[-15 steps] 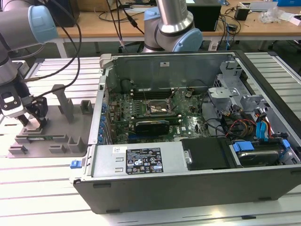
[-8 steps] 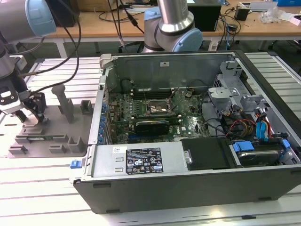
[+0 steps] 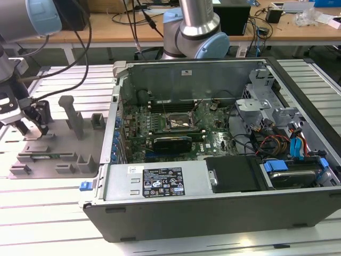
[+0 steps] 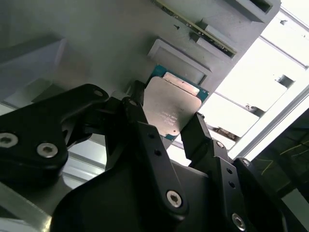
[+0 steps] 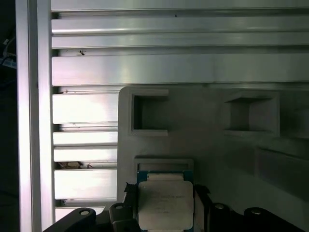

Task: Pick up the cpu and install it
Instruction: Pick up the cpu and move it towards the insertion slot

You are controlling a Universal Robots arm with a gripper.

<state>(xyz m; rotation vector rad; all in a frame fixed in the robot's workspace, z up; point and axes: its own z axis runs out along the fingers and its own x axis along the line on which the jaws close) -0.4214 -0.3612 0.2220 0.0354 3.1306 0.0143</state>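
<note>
The cpu (image 4: 170,102), a flat square chip with a silvery top and a green rim, sits between the two black fingers of my gripper (image 4: 166,115), which press on its opposite edges. In the first wrist view the cpu (image 5: 164,207) hangs just in front of a shallow square recess (image 5: 163,163) of the grey plastic tray (image 5: 207,145). In the exterior view my gripper (image 3: 29,127) is low over the tray's (image 3: 58,146) left end. The open computer case (image 3: 213,213) lies to the right, with the black-and-metal socket frame (image 3: 178,124) on its motherboard.
The tray carries upright posts (image 3: 72,114) and small blocks. The case holds a silver power supply (image 3: 234,173), cables (image 3: 272,144) and a metal drive cage (image 3: 261,96). A second arm's base (image 3: 194,32) stands behind the case. Everything rests on a slatted aluminium table (image 5: 169,67).
</note>
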